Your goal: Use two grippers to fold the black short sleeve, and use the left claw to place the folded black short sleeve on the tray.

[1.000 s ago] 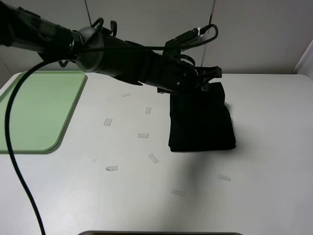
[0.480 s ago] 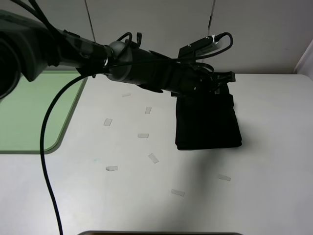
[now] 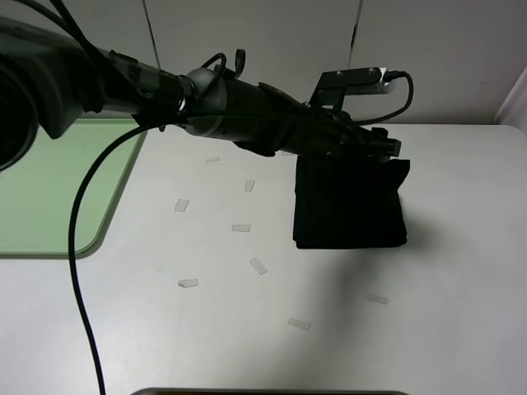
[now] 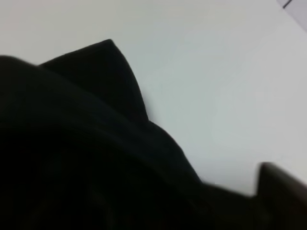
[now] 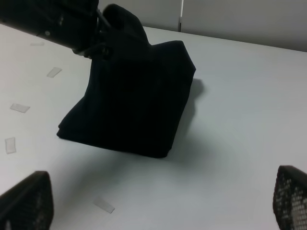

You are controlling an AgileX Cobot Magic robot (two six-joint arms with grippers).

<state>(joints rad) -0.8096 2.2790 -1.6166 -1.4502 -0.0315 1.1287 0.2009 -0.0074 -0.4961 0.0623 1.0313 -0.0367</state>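
The black short sleeve [image 3: 350, 206] lies folded into a small rectangle right of the table's middle. Its far edge is pulled up into a peak. My left gripper [image 3: 375, 152] reaches across from the left and is shut on that raised far edge; the right wrist view shows it [image 5: 100, 28] pinching the top of the shirt [image 5: 134, 96]. The left wrist view is mostly filled by black cloth [image 4: 86, 158]. My right gripper [image 5: 160, 203] is open and empty, well short of the shirt. The pale green tray [image 3: 49, 189] sits at the far left.
Several small clear tape strips [image 3: 240, 228] lie scattered on the white table [image 3: 461, 313] left of and in front of the shirt. A black cable [image 3: 78, 247] loops down over the left side. A dark edge [image 3: 272, 392] shows at the front.
My left arm has reached further right. The folded shirt has slid a little to the right with it, and its far edge stands about as high as before.
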